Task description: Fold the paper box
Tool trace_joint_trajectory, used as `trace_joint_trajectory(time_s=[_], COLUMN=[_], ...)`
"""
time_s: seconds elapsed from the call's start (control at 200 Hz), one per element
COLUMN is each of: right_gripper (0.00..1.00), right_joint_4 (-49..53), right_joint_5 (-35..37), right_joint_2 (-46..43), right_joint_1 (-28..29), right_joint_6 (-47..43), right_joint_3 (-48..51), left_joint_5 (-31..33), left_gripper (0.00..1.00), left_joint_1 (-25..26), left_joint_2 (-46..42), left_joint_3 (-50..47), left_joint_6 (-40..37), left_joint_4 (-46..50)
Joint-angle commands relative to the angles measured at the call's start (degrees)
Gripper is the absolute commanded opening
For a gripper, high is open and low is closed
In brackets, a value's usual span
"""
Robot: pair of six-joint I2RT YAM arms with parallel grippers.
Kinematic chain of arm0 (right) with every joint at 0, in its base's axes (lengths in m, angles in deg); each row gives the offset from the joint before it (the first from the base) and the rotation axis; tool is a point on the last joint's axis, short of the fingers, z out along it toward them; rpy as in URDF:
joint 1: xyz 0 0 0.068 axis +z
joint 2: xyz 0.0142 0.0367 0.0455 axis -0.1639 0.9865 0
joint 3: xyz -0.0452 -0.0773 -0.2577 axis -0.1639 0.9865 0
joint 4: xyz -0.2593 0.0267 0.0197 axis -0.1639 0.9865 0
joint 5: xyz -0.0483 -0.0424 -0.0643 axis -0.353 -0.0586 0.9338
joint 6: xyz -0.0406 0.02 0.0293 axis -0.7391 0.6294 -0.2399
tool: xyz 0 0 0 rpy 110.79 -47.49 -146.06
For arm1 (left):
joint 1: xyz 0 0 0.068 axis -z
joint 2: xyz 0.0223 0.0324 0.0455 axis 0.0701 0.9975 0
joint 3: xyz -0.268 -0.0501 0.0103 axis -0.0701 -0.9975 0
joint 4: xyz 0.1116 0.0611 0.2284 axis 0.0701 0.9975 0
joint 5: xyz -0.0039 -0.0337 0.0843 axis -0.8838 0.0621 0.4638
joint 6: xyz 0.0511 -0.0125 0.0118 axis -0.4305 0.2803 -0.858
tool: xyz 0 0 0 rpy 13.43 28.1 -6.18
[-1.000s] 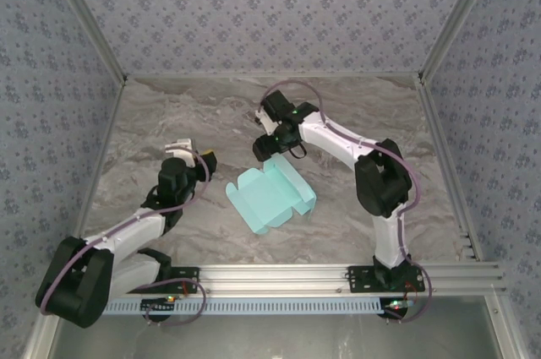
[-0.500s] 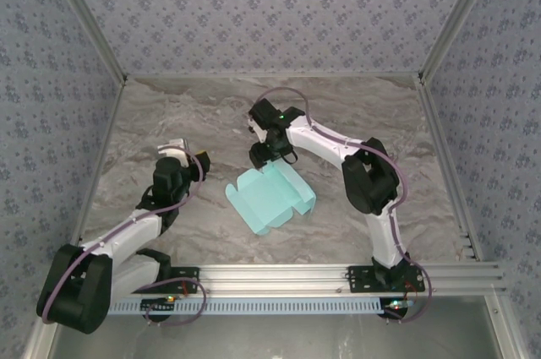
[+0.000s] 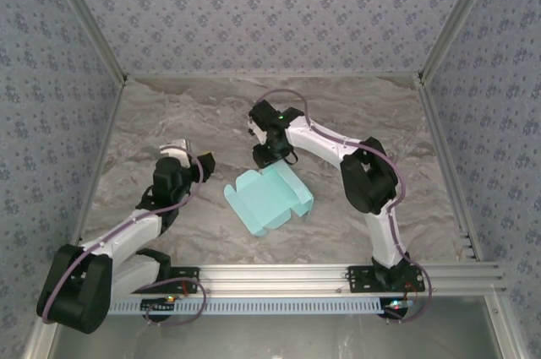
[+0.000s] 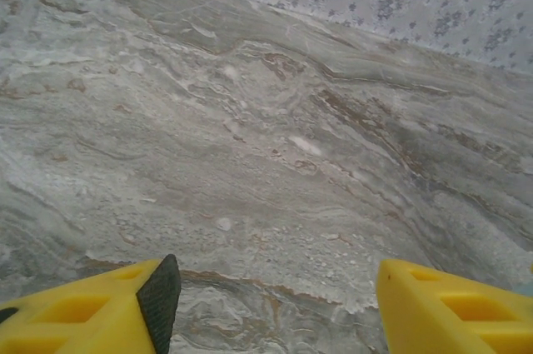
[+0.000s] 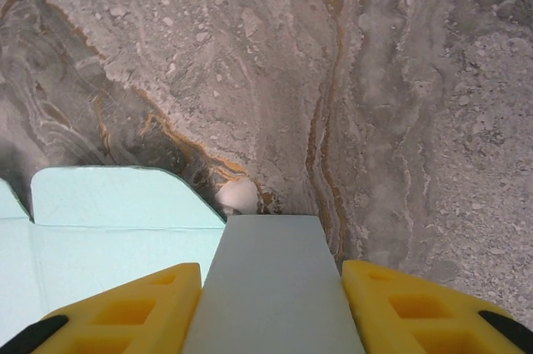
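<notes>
the paper box (image 3: 269, 198) lies in the middle of the desk (image 3: 380, 114), only part folded: some walls look raised and the rest is flat card, so most of the folding seems left. the right tool (image 3: 262, 156) sits at its far edge with a pale flap (image 5: 266, 287) between its fingers; whether it pinches, i cannot tell. the left tool (image 4: 275, 287) is spread over bare desk, well apart from the box.

The paper box (image 3: 269, 200) was seen as pale cyan-blue thin card, partly folded, with low walls raised along its edges. It was laid skewed near the middle of the surface (image 3: 169, 114), with one far flap turned up.
</notes>
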Motion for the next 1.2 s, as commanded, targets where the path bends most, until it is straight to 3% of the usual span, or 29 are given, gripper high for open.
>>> trace_joint_trajectory(time_s=[0.0, 0.11, 0.28, 0.375, 0.48, 0.615, 0.745, 0.934, 1.194], right_gripper=[0.42, 0.42, 0.39, 0.39, 0.40, 0.40, 0.41, 0.41, 0.43], right_joint_4=[-0.3, -2.2, -5.1, -5.0, -4.0, 1.5, 4.4, 3.4, 5.4], right_joint_5=[-2.4, -3.2, -13.8, -16.1, -17.7, -26.1, -28.5, -27.6, -32.2], right_joint_2=[-5.2, -8.8, -15.8, -19.5, -22.8, -25.5, -28.4, -31.5, -31.1], right_joint_1=[-0.7, -1.4, -4.0, -5.0, -5.8, -7.0, -6.7, -7.0, -6.1], right_joint_6=[-3.1, -4.7, -11.5, -17.7, -24.4, -37.9, -49.3, -53.3, -56.5], right_joint_3=[1.4, 3.3, 8.4, 11.0, 13.2, 13.9, 16.0, 18.4, 18.4], left_joint_5=[-4.2, -6.4, -20.5, -29.0, -40.5, -44.2, -46.0, -47.1, -43.2], left_gripper=[0.70, 0.76, 0.76, 0.76, 0.72, 0.74, 0.74, 0.73, 0.73], left_joint_1=[-0.5, -0.5, -0.4, 0.2, 0.7, 2.6, 9.3, 13.3, 16.6], left_joint_2=[0.2, 0.6, 1.2, 2.4, 3.3, 4.8, 4.0, 3.1, 8.1], left_joint_3=[1.6, 4.3, 7.4, 10.0, 16.3, 11.5, 12.3, 8.0, 12.4], left_joint_6=[0.6, 1.4, -3.1, -7.1, -16.9, -19.5, -30.4, -37.0, -39.6], left_joint_4=[-0.2, 2.4, -4.4, -11.3, -1.9, -11.7, -1.8, -3.5, -0.2])
